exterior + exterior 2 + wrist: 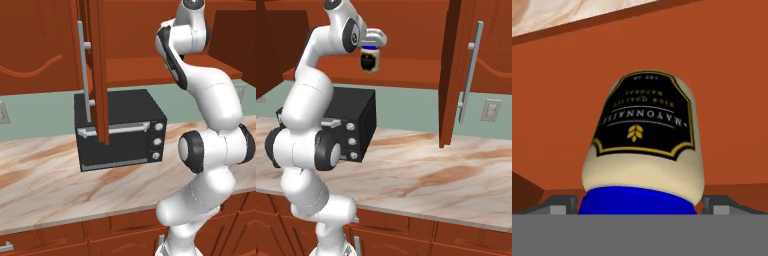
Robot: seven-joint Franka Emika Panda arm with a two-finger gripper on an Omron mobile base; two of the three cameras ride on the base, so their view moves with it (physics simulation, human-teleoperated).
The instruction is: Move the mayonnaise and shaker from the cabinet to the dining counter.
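The mayonnaise [370, 60] hangs in the air inside the open cabinet [406, 75], held by its blue lid. My gripper [372, 46] is shut on that lid, above the black toaster oven. In the hand view the jar [643, 145] is close up, cream body and dark label pointing away, with the blue lid between my gripper [639, 205] fingers. The cabinet door [97, 70] stands open, edge on, and the red-brown cabinet interior lies behind the jar. The shaker and the dining counter are out of view.
A black toaster oven [120, 130] sits on the marble wall counter [431, 175] under the cabinet. The right cabinet door [456, 70] with its long silver handle [470, 75] hangs open over the counter. Low drawer fronts [60, 240] run beneath.
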